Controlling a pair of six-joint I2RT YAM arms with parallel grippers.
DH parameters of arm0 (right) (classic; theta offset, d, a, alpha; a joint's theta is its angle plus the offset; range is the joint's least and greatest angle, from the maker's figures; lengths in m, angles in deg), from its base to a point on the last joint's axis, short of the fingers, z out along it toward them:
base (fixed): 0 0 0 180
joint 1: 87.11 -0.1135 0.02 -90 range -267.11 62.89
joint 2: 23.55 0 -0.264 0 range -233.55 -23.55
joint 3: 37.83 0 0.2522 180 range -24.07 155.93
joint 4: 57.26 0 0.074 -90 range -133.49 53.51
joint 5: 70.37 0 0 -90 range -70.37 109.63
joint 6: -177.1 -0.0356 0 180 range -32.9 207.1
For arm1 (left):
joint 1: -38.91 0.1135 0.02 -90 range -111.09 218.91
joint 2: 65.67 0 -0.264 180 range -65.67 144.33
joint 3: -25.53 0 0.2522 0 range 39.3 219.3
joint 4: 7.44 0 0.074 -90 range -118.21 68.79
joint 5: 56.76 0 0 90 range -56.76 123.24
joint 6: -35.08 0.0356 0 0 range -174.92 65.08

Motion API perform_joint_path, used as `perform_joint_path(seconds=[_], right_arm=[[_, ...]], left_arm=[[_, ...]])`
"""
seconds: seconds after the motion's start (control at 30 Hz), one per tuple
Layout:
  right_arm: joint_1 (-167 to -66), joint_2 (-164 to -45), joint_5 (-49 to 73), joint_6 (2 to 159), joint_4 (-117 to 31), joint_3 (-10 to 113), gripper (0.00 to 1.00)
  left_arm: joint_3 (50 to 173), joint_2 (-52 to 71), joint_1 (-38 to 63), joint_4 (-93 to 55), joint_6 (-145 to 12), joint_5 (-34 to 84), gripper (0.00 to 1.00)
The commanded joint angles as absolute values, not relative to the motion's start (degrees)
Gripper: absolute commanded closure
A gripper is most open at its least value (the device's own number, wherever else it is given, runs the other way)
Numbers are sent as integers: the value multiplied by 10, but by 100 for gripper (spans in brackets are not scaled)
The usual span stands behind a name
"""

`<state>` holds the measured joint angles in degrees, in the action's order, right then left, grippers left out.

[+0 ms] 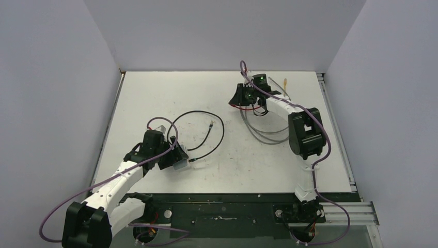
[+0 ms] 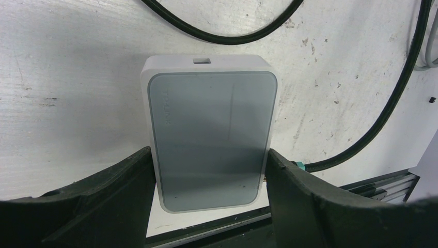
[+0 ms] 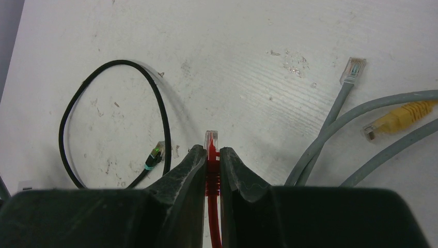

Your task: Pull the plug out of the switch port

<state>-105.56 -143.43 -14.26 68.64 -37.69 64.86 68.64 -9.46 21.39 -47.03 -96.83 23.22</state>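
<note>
Two pincers each gripped something. The left pincer [image 2: 210, 155] clamped the pale grey-blue switch [image 2: 212, 119] by its long sides, lower left of centre in the overhead view. The right pincer [image 3: 212, 155], at the upper right of the desk [image 1: 155, 93], pinched the red cable's plug [image 3: 212, 140], well apart from the switch. A black cable [image 2: 227, 40] looped just beyond the switch.

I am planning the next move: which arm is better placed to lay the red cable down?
Right. The right gripper is shut on the red plug, far from the switch. The left gripper is occupied, clamping the switch on both sides.
</note>
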Motion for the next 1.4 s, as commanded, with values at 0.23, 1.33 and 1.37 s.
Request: perform_joint_path(seconds=[0.23,1.33,1.37], right_arm=[[-1063,-1458,-153,695,-402,653,86],[-1077,-1302,-220,670,-318,616,6],[-1083,-1300,-224,671,-313,615,6]], left_arm=[[699,-98,217,-427,-976,217,100],[712,-91,222,-433,-967,230,100],[713,-91,222,-434,-968,230,100]])
